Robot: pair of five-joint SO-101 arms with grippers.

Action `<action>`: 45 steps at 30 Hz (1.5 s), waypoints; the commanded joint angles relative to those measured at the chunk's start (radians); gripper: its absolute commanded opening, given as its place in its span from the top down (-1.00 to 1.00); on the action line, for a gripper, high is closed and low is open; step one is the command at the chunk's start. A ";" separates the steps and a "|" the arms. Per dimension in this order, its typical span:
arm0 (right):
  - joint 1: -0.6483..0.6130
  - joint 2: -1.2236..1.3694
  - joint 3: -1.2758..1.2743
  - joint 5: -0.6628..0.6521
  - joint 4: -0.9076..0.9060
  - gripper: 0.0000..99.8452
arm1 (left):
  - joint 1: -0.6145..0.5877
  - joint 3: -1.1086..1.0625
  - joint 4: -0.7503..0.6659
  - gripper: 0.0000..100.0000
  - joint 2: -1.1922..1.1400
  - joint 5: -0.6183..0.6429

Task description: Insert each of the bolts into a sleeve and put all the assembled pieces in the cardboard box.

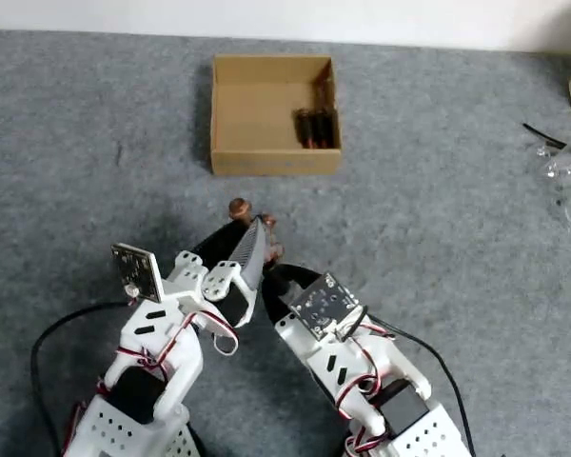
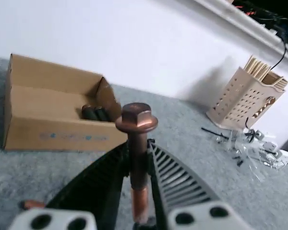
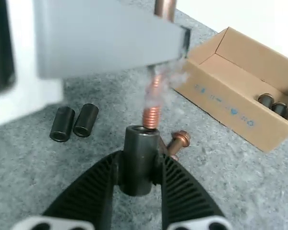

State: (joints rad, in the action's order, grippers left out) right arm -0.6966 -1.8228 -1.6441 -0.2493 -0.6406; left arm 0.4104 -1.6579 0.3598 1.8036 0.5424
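Clamping a copper bolt (image 2: 137,122) upright, the left gripper (image 2: 137,148) holds its threaded tip at the mouth of the black sleeve (image 3: 140,143), which the right gripper (image 3: 139,158) grips. 2 spare sleeves (image 3: 85,120) and 2 loose bolts (image 3: 177,141) lie on the bench (image 1: 438,238). Assembled pieces (image 1: 316,127) sit inside the cardboard box (image 1: 257,157).

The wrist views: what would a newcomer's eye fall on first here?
A copper bolt, clamped upright in the left gripper, meets with its threaded tip the mouth of a black sleeve held upright in the right gripper. Beyond them stands the cardboard box with two assembled pieces in one corner.
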 commanded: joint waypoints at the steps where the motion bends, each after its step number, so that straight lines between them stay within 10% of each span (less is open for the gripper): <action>1: -0.008 -0.016 0.007 -0.015 0.042 0.99 | 0.019 0.027 0.025 0.99 0.010 0.003; 45: 0.045 -0.016 0.007 -0.012 0.044 0.99 | 0.079 -0.016 0.163 0.99 0.010 -0.003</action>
State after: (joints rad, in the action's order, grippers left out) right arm -0.6751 -1.8228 -1.6533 -0.2555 -0.6421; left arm 0.4841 -1.6701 0.5224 1.8036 0.5470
